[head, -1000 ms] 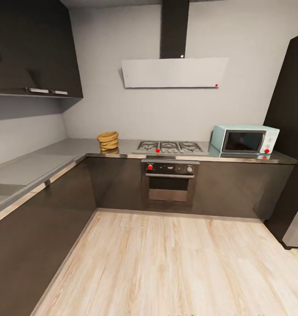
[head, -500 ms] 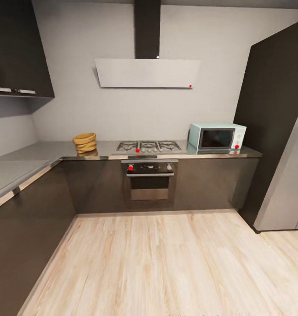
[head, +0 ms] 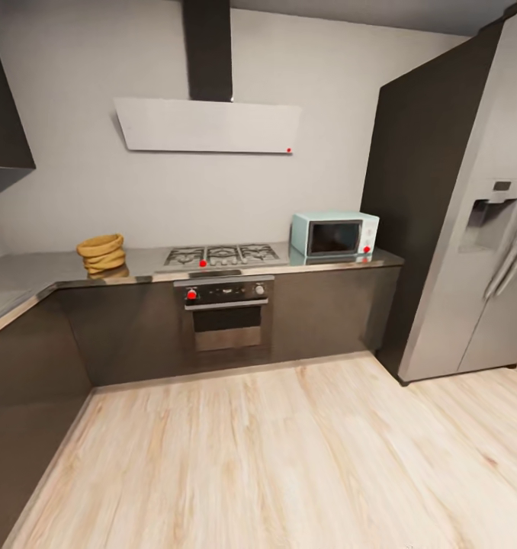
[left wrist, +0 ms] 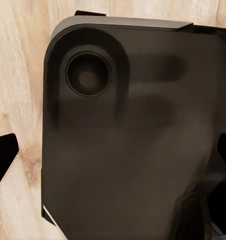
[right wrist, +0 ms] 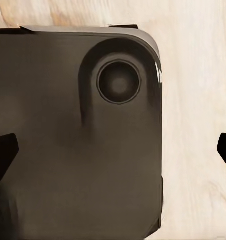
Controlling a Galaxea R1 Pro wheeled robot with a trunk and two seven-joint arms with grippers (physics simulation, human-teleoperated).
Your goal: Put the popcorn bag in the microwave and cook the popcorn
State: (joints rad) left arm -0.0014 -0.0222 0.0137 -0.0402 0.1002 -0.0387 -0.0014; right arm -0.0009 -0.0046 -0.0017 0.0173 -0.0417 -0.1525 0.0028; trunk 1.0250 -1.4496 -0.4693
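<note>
Head view: popcorn bag (head: 101, 255) on countertop (head: 30, 271), microwave (head: 335, 235) well apart.

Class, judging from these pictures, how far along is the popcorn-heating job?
Nothing looks done yet: the popcorn bag sits on the countertop, left of the hob, and the microwave door is closed. In hand: only the approach across the wooden floor. Left: grasping the bag, loading and heating.

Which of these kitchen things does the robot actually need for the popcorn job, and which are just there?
Needed:
- popcorn bag, at the countertop's left end
- microwave, door shut, at the right end
- countertop

Just there:
- gas hob
- oven
- extractor hood
- fridge
- wooden floor
</note>
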